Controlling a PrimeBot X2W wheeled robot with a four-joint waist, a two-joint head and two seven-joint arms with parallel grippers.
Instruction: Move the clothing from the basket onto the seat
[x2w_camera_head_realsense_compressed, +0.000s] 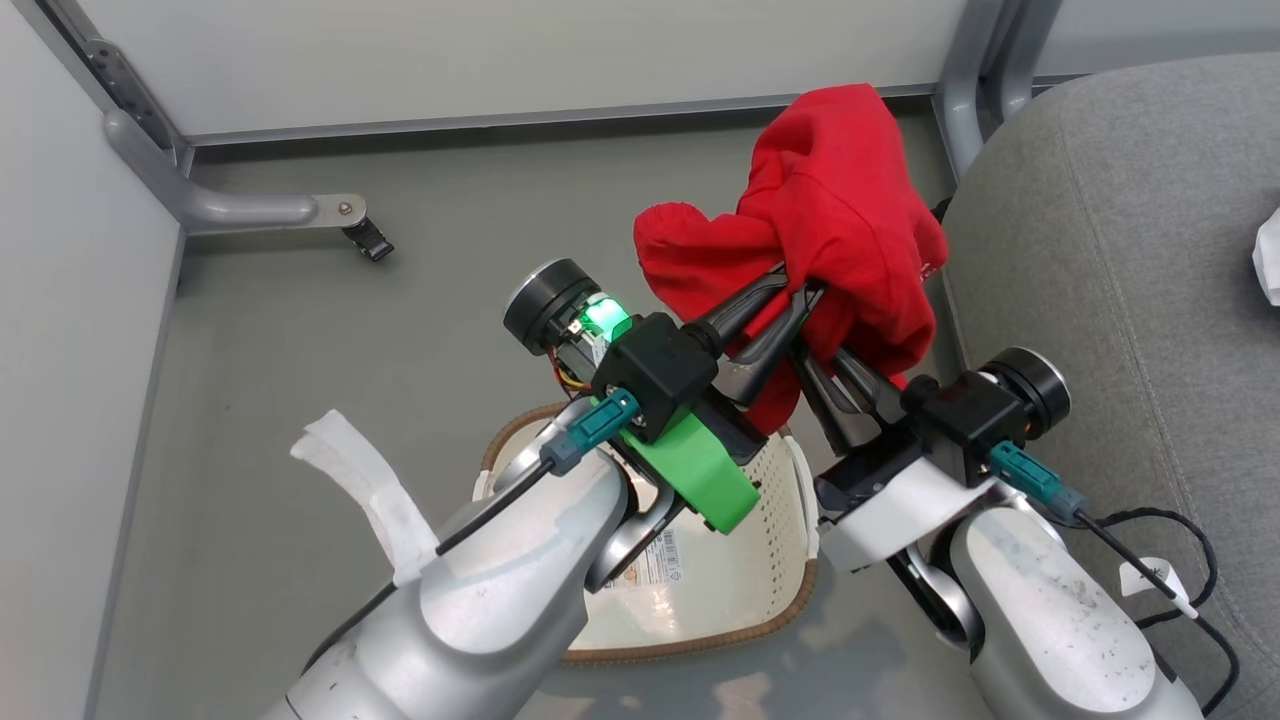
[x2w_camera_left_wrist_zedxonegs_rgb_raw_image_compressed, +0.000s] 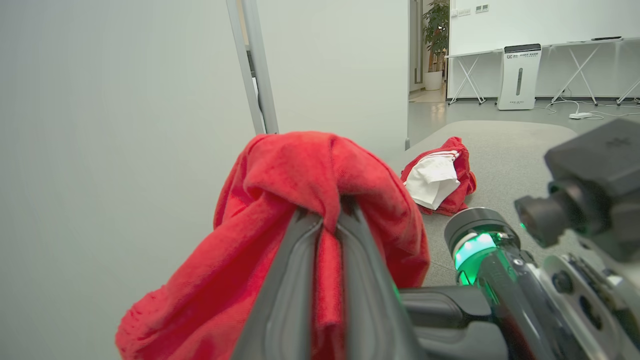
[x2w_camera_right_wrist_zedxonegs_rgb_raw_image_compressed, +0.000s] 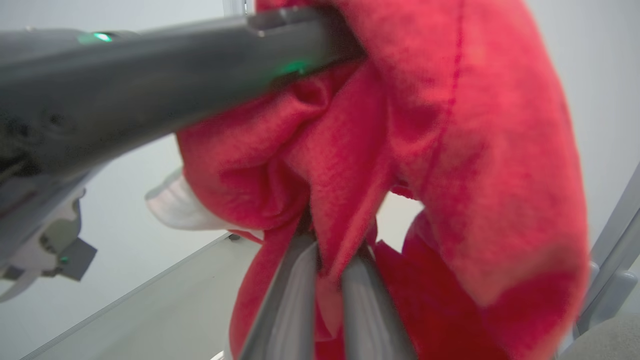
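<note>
A bunched red garment of the clothing (x2w_camera_head_realsense_compressed: 830, 220) hangs in the air above the floor, just left of the grey seat (x2w_camera_head_realsense_compressed: 1120, 250). My left gripper (x2w_camera_head_realsense_compressed: 795, 290) is shut on a fold of it, with cloth draped over its fingertips (x2w_camera_left_wrist_zedxonegs_rgb_raw_image_compressed: 320, 220). From the right, my right gripper (x2w_camera_head_realsense_compressed: 815, 350) is shut on the same garment, red fabric pinched between its fingers (x2w_camera_right_wrist_zedxonegs_rgb_raw_image_compressed: 305, 280). The two pairs of fingers cross close together. The cream basket (x2w_camera_head_realsense_compressed: 770, 530) with its brown rim sits on the floor under my forearms. Another red and white garment (x2w_camera_left_wrist_zedxonegs_rgb_raw_image_compressed: 437, 175) lies on the seat (x2w_camera_left_wrist_zedxonegs_rgb_raw_image_compressed: 510, 150).
Grey metal frame legs (x2w_camera_head_realsense_compressed: 230, 205) and wall panels bound the floor at the back and left. A second frame post (x2w_camera_head_realsense_compressed: 965, 90) stands beside the seat's corner. Black cables (x2w_camera_head_realsense_compressed: 1170, 560) trail by my right arm. A white appliance (x2w_camera_left_wrist_zedxonegs_rgb_raw_image_compressed: 520, 75) stands far off.
</note>
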